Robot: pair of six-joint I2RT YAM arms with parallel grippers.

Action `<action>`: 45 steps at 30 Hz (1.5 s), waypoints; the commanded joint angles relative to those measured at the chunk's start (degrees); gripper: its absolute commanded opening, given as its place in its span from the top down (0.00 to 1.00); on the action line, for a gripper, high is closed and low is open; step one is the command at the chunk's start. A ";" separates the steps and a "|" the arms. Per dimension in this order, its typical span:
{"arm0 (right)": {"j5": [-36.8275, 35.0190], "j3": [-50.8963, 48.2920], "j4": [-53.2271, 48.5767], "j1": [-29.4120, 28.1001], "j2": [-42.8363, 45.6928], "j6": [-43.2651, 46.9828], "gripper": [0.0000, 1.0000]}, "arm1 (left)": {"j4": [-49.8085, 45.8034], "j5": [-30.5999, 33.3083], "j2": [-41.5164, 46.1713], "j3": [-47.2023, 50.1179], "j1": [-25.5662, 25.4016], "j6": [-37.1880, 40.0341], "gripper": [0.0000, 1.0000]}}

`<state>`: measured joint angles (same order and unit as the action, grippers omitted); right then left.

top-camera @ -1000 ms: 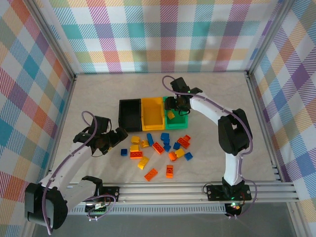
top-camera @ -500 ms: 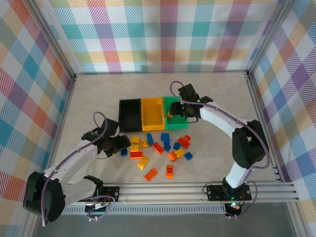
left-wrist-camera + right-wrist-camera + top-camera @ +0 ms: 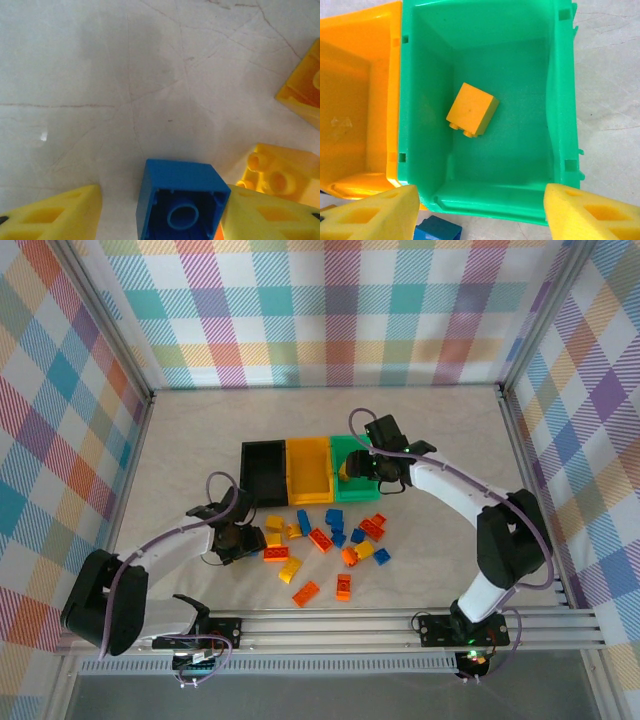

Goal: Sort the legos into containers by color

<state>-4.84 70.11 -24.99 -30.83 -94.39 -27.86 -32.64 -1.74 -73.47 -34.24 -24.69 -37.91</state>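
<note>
The legos (image 3: 330, 540) lie scattered on the table in front of three joined containers: black (image 3: 263, 472), yellow-orange (image 3: 310, 470) and green (image 3: 372, 488). My left gripper (image 3: 244, 541) is low at the pile's left edge. In the left wrist view its fingers (image 3: 55, 212) straddle a small blue brick (image 3: 180, 180); the right finger touches it and the left stands apart, so the left gripper (image 3: 160, 210) is open. My right gripper (image 3: 480, 210) hangs open and empty over the green bin (image 3: 562, 100), where a yellow brick (image 3: 471, 109) lies.
Two yellow bricks (image 3: 280, 175) sit just right of the blue one. A blue brick (image 3: 437, 229) lies on the table in front of the green bin. The yellow-orange bin (image 3: 380, 100) adjoins it on the left. Patterned walls surround the table.
My left gripper moved right, down to the blue brick, and its jaws narrowed around it. My right gripper drifted slightly right over the green bin, still open.
</note>
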 commanded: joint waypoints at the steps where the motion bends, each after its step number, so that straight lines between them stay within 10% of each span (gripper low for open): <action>1: 0.88 -0.67 1.30 -0.11 1.32 -0.66 0.33 | 1.34 1.93 -1.84 1.37 -1.04 1.32 0.42; 20: 2.08 -5.19 1.55 -0.20 4.86 -1.14 0.35 | -6.79 0.80 4.17 -13.17 -1.06 1.39 0.72; 35: 2.77 -13.43 0.91 -0.20 11.01 -1.95 0.34 | -5.10 5.68 -22.48 -39.32 5.60 2.93 0.74; 45: 5.43 -16.94 -1.10 -0.17 13.35 -1.59 0.31 | -4.81 3.27 -24.68 -43.47 5.70 2.25 0.24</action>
<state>-1.17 54.30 -24.71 -30.83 -82.24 -29.34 -37.19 2.59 -100.01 -76.18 -19.29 -35.92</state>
